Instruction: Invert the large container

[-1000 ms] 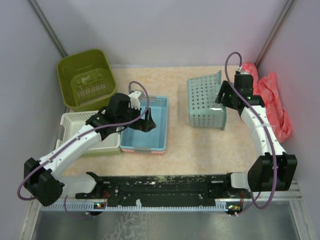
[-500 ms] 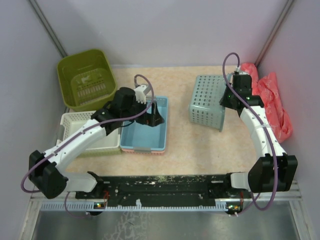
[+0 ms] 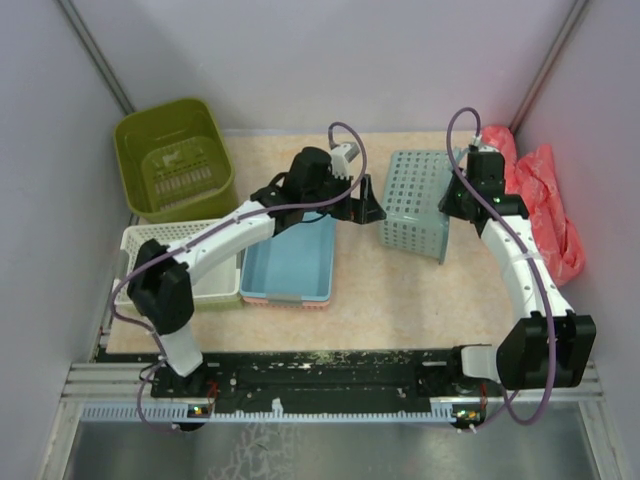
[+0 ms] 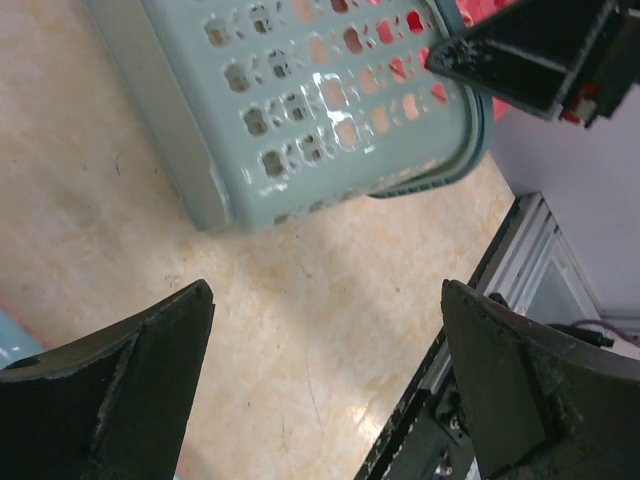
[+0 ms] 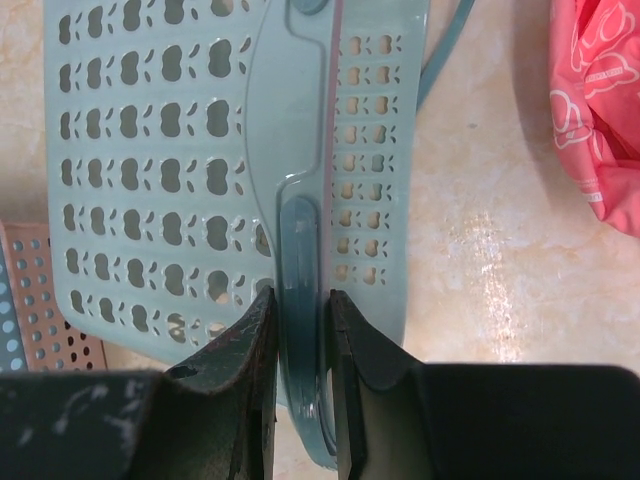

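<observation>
Beige speckled tabletop (image 3: 370, 290), pale grey walls on three sides. On it the right gripper (image 5: 300, 310) is clenched on the thick rim of a large teal lattice-sided plastic basket (image 5: 150, 150), one finger on either side of the rim. The left gripper (image 4: 326, 300) hangs with its fingers spread wide, grasping nothing, just beside that basket and over bare table.

Well apart from both, in the far left corner, stands the deep olive-green plastic tub (image 3: 172, 160): squarish, with rounded corners and a thick rim; its mouth faces up, so its slotted bottom shows through the opening; nothing touches it.

Neither wrist camera catches the tub; from above its outer walls are mostly hidden. The basket looks tipped, though how it sits I cannot tell. A crumpled red plastic bag (image 3: 545, 200) lies against the right wall, cut off in the right wrist view.
</observation>
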